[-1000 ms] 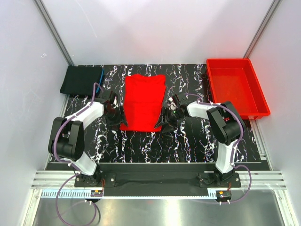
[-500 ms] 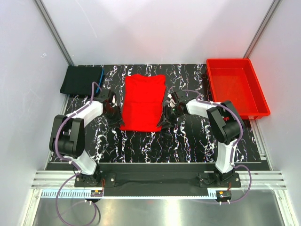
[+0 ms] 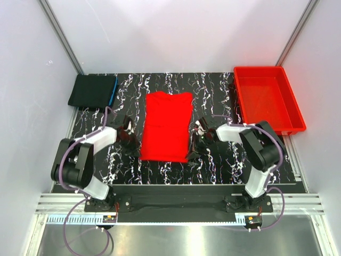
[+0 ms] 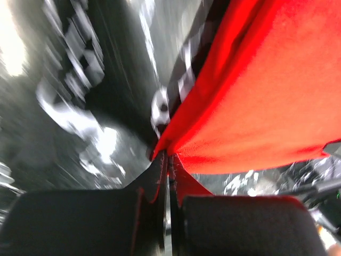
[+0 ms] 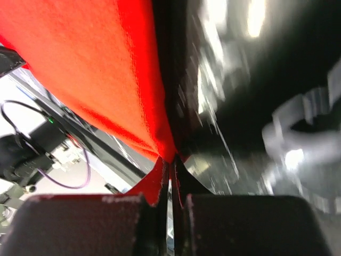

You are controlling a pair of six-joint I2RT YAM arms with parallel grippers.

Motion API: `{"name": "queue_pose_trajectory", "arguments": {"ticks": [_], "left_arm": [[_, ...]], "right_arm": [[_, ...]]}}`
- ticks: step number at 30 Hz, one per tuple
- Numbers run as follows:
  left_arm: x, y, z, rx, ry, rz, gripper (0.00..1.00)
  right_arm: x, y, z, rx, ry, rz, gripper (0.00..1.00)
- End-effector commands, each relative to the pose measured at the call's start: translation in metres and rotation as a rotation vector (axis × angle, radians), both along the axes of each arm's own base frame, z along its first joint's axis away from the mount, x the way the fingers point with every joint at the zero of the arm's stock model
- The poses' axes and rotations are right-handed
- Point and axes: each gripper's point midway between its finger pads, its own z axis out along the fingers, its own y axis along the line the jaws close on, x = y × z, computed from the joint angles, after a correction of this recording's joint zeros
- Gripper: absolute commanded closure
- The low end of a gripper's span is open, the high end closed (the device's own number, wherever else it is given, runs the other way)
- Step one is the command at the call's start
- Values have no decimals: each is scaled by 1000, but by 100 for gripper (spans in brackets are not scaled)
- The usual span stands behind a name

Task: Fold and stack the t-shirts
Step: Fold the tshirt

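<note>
A bright red t-shirt [image 3: 168,126] lies as a long folded strip in the middle of the black marbled table [image 3: 160,170]. My left gripper [image 3: 134,151] is shut on its near left corner; the wrist view shows red cloth [image 4: 256,101] pinched at the closed fingertips [image 4: 166,160]. On the other side, my right gripper [image 3: 193,153] is shut on the near right corner, with red fabric [image 5: 90,64] drawn into the tips [image 5: 171,160]. A folded black t-shirt [image 3: 91,91] with a blue edge rests at the far left corner.
A rigid red plastic bin [image 3: 268,99] stands at the far right of the table. White walls with metal posts close in the sides and back. Both arm bases are bolted to the rail at the near edge.
Both grippers closed on the red t-shirt's near corners and pulled toward the near edge. The shirt slid nearer and now lies longer and flatter.
</note>
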Motion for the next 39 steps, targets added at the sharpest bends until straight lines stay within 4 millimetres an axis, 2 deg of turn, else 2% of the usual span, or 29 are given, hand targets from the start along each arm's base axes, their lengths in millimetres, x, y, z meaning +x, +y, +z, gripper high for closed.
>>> {"name": "queue_pose_trajectory", "arguments": {"ticks": [1, 7, 8, 9, 10, 11, 12, 14, 16, 17, 18, 19, 20, 21, 22, 23, 24, 25, 26, 27, 28, 29, 30, 31, 32, 33, 35, 38, 39], "left_arm": [[-40, -4, -7, 18, 61, 6, 100], [-75, -10, -18, 19, 118, 20, 98], [-79, -14, -18, 14, 123, 17, 94], [-85, -15, -19, 20, 131, 11, 87], [-87, -16, -19, 24, 134, 9, 69], [-92, -16, -19, 44, 135, -9, 60], [-94, -14, -17, 61, 135, -15, 56], [-95, -12, -8, 98, 113, -24, 51], [-80, -14, 19, 108, 14, -12, 51], [-79, -6, 27, 153, -6, -3, 51], [-70, -5, 44, 148, -73, 10, 51], [-64, -5, 54, 152, -108, 16, 51], [-51, -8, 72, 142, -169, 5, 51], [-45, -10, 78, 139, -185, 0, 53], [-41, -12, 82, 143, -190, -7, 55], [-30, -17, 95, 131, -213, -8, 57], [-25, -23, 96, 115, -219, -21, 62], [-20, -31, 91, 96, -206, -51, 64], [-10, -51, 96, 5, -236, -84, 67], [-4, -62, 96, -37, -242, -113, 77], [3, -70, 85, -51, -224, -140, 82], [14, -81, 83, -88, -239, -152, 87], [23, -85, 81, -93, -244, -152, 91], [32, -84, 75, -86, -241, -144, 96], [41, -83, 58, -64, -212, -132, 98], [50, -81, 55, -57, -210, -121, 100], [63, -69, 34, -27, -165, -88, 100], [81, -58, 26, -26, -164, -71, 100], [82, -56, 16, -19, -143, -70, 100]], "right_arm": [[-23, -20, 3, -56, -40, 15, 100], [-45, -39, 0, -102, -54, 26, 100], [-47, -43, -1, -115, -57, 29, 100], [-47, -46, -1, -128, -66, 29, 95], [-50, -48, -1, -137, -62, 38, 87], [-51, -51, -2, -151, -61, 37, 78], [-49, -55, -3, -175, -75, 32, 71], [-50, -63, -2, -216, -80, 31, 57], [-44, -63, 13, -221, -99, 12, 52], [-40, -63, 20, -229, -110, 5, 50], [-35, -64, 26, -241, -130, -4, 45], [-25, -60, 42, -223, -169, -16, 36], [-19, -58, 48, -220, -189, -21, 34], [-14, -54, 51, -214, -193, -16, 32], [0, -45, 64, -187, -238, 0, 31], [6, -39, 67, -168, -245, 14, 32], [8, -31, 64, -144, -215, 35, 33], [22, -19, 74, -97, -248, 37, 35], [28, -11, 77, -67, -249, 40, 41], [34, 0, 74, -22, -236, 47, 46], [44, 10, 80, 15, -240, 36, 53], [49, 18, 81, 47, -240, 37, 63], [54, 25, 71, 65, -214, 43, 78], [63, 31, 74, 80, -225, 45, 88], [70, 30, 68, 77, -211, 34, 95], [73, 30, 54, 67, -176, 22, 100], [83, 30, 49, 70, -176, 5, 100], [97, 14, 28, 33, -164, -44, 100], [103, 7, 18, 28, -148, -66, 100]]}}
